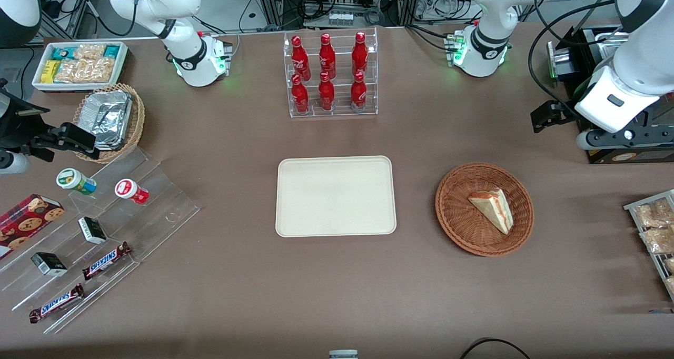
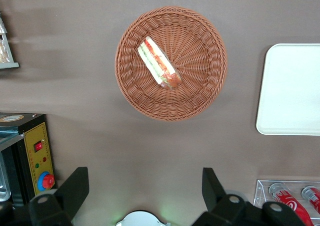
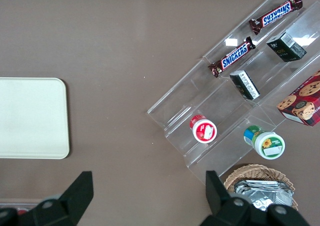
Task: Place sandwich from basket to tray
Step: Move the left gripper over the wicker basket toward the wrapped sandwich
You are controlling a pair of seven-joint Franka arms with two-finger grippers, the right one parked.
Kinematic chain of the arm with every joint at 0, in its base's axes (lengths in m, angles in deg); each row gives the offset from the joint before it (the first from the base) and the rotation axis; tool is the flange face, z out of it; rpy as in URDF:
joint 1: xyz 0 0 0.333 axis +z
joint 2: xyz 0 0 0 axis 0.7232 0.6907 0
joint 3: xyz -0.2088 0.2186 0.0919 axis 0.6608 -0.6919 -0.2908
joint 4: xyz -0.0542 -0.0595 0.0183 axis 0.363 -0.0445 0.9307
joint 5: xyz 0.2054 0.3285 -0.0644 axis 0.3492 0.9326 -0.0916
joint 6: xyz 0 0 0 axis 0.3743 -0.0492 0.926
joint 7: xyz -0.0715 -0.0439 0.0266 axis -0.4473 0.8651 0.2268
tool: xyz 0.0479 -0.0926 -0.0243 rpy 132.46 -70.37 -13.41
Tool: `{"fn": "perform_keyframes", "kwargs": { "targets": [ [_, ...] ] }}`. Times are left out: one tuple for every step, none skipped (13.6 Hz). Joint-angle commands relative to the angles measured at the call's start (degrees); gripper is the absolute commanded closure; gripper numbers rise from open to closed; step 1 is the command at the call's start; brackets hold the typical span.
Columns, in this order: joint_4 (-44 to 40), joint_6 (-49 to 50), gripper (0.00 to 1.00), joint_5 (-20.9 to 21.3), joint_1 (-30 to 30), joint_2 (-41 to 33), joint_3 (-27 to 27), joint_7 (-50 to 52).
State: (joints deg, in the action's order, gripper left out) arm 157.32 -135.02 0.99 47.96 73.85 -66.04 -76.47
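The sandwich (image 1: 492, 207), a pale bread wedge with red, orange and green filling, lies in the round reddish-brown basket (image 1: 458, 227). It also shows in the left wrist view (image 2: 159, 61), inside the basket (image 2: 200, 95). The cream tray (image 1: 335, 196) lies flat and bare beside the basket, toward the parked arm's end; it also shows in the wrist views (image 2: 292, 90) (image 3: 30, 118). My left gripper (image 1: 547, 116) hangs high above the table, farther from the front camera than the basket. It is open and empty (image 2: 145, 188), with both fingers wide apart.
A clear rack of red bottles (image 1: 330, 75) stands farther from the front camera than the tray. A black box with a yellow panel (image 2: 37, 156) sits under the working arm. Snack packets (image 1: 655, 232) lie at the working arm's end. A stepped acrylic shelf (image 1: 95, 227), foil basket (image 1: 108, 119) and white bin (image 1: 79, 64) are at the parked arm's end.
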Motion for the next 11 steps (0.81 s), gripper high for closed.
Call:
{"fn": "perform_keyframes", "kwargs": {
  "targets": [
    [-1.5, 0.8, 0.0, -0.6, -0.9, 0.5, -0.7, 0.9],
    [-1.4, 1.1, 0.0, -0.5, -0.8, 0.5, -0.7, 0.9],
    [-1.2, 0.7, 0.0, -0.3, -0.7, 0.5, -0.7, 0.9],
    [-0.8, -0.2, 0.0, -0.2, -0.6, 0.6, -0.7, 0.8],
    [0.0, -1.0, 0.0, -0.2, -0.3, 0.6, -0.7, 0.7],
    [1.2, -1.2, 0.0, -0.1, -0.2, 0.6, -0.8, 0.8],
    [2.2, -1.5, 0.0, 0.0, -0.2, 0.6, -0.9, 0.8],
    [3.4, -2.6, 0.0, 0.0, -0.2, 0.6, -1.8, 0.8],
    [4.7, -3.9, 0.0, 0.0, -0.2, 0.6, -2.3, 0.9],
    [5.9, -5.3, 0.0, 0.0, -0.2, 0.6, -2.4, 0.9],
    [7.3, -6.9, 0.0, 0.0, -0.2, 0.6, -2.4, 1.0]
  ]
}}
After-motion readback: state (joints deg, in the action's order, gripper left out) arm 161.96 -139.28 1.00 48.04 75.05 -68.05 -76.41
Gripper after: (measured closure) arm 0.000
